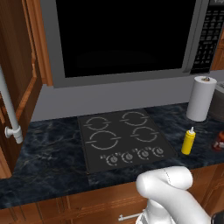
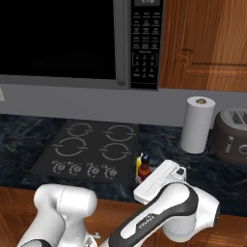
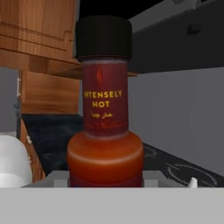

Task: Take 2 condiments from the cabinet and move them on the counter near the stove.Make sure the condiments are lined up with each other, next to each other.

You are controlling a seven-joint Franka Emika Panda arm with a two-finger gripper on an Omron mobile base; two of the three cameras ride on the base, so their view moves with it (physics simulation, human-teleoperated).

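The dark red sauce bottle (image 3: 105, 131) with a black cap stands upright close in front of the hand camera, and my gripper (image 3: 105, 180) is shut on its lower body. From the right base view the sauce bottle (image 2: 144, 172) sits at my gripper (image 2: 146, 180), just right of the yellow squeeze bottle (image 2: 139, 165). The yellow squeeze bottle (image 1: 188, 142) stands on the dark counter (image 1: 52, 148) right of the stove (image 1: 122, 138). At the frame's right edge the red bottle (image 1: 220, 139) shows. The open cabinet door (image 1: 22, 65) with its grey bar handle (image 1: 11, 113) is at the left.
A white paper towel roll (image 2: 197, 124) stands behind the bottles, with a dark toaster (image 2: 232, 136) to its right. A black-fronted microwave (image 1: 127, 35) hangs over the stove. My arm's elbow (image 1: 168, 183) is in front of the counter edge.
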